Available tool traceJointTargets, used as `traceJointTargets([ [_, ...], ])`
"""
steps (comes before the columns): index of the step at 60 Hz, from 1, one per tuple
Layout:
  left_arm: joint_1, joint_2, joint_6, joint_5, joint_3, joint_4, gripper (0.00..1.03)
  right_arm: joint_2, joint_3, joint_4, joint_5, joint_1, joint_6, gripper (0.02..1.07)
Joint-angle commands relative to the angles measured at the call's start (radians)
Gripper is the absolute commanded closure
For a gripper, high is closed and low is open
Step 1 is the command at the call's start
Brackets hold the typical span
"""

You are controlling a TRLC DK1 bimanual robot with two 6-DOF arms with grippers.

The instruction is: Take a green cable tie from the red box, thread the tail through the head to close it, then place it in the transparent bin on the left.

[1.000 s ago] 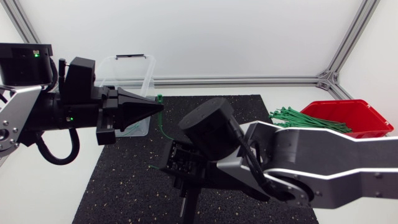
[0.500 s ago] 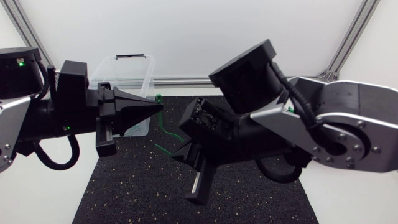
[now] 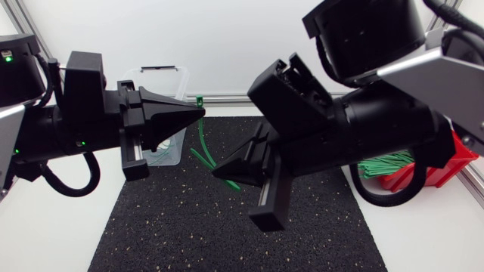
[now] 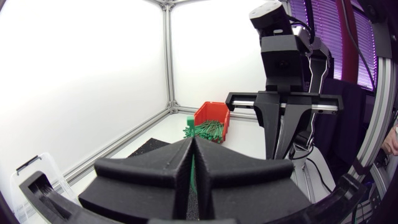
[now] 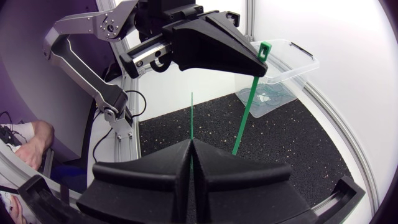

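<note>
A green cable tie hangs between my two grippers above the black mat. My left gripper is shut on it just below its square head, which sticks up past the fingertips. The strap curves down to my right gripper, shut on the tail end. In the right wrist view the thin tail tip pokes out ahead of that gripper, lower than the left gripper and the head. In the left wrist view a green sliver shows between the closed fingers.
The transparent bin stands at the back left, partly behind my left arm, with green ties inside. The red box of green ties sits at the right, mostly hidden by my right arm. A black mat covers the table's middle.
My right arm has risen and swung up, lifting its gripper and the tail off the mat. The left gripper has lifted slightly with the head.
</note>
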Motion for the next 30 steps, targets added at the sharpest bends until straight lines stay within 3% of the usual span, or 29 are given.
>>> traceJointTargets([
  [1, -0.024, -0.042, 0.005, -0.022, 0.023, 0.016, 1.0, -0.007, 0.038, -0.035, -0.014, 0.001, 0.026, 1.02],
  [30, -0.098, -0.128, 0.005, -0.141, -0.029, 0.039, 1.0, -0.022, 0.133, -0.212, -0.053, -0.036, 0.02, 1.02],
])
